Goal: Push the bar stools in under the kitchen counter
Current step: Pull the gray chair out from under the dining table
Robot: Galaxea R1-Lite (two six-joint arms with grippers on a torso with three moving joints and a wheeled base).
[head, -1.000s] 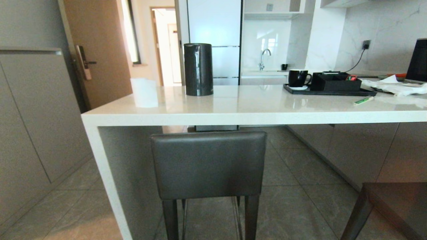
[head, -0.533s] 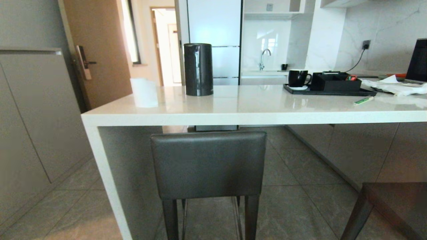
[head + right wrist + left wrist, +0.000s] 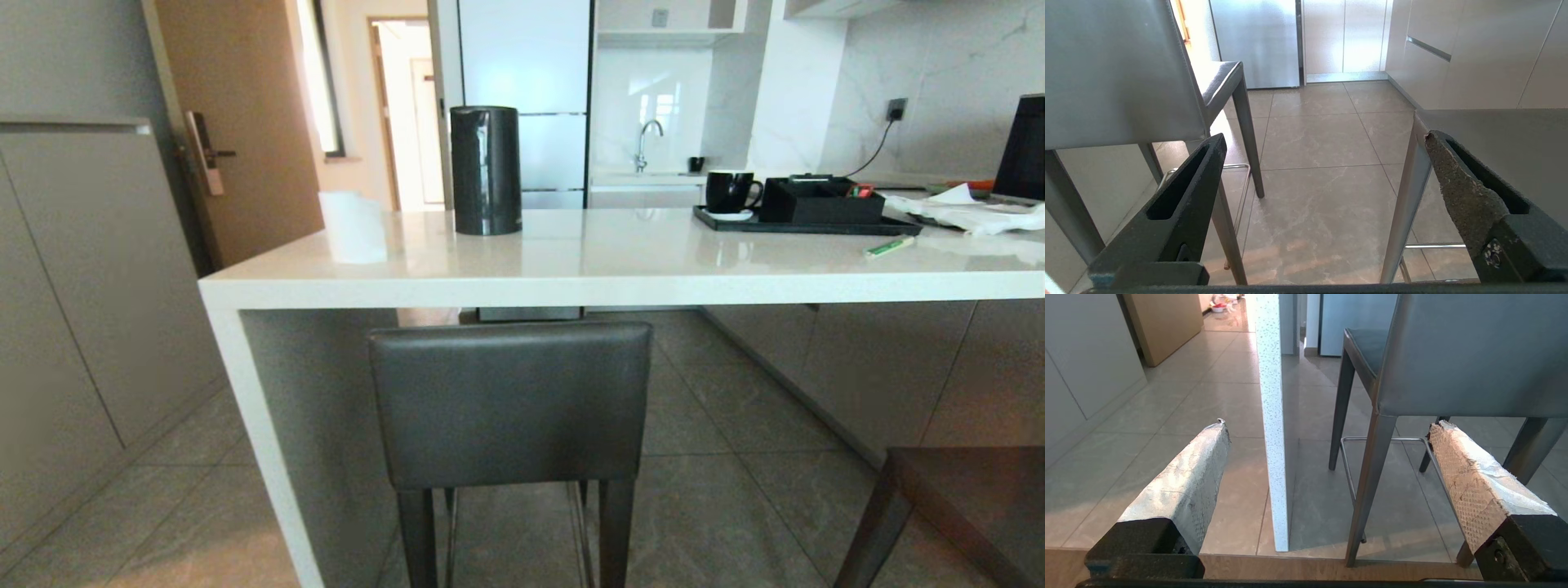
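Kitchen counter point(image 3: 620, 278): a long glossy white slab top runs across the head view, with a white end panel point(image 3: 1272, 428) dropping to the tiled floor at its left end.
Near bar stool point(image 3: 510, 404): stands straight ahead with its dark grey backrest just below the counter's front edge; seat and front legs reach in under the top, close beside the end panel. Slim dark legs and a thin metal footrail point(image 3: 1384, 439) show in the left wrist view.
Second bar stool point(image 3: 967, 506): only a dark seat corner and one leg show at lower right, out from the counter and well apart from the first stool.
Left gripper point(image 3: 1327, 428): low behind the near stool, fingers spread wide, holding nothing.
Right gripper point(image 3: 1325, 141): low between the two stools, fingers spread wide, holding nothing.
On the counter: a tall black cylinder point(image 3: 486, 170), a white roll point(image 3: 353, 227), a black tray point(image 3: 804, 223) carrying a black mug point(image 3: 729, 191).
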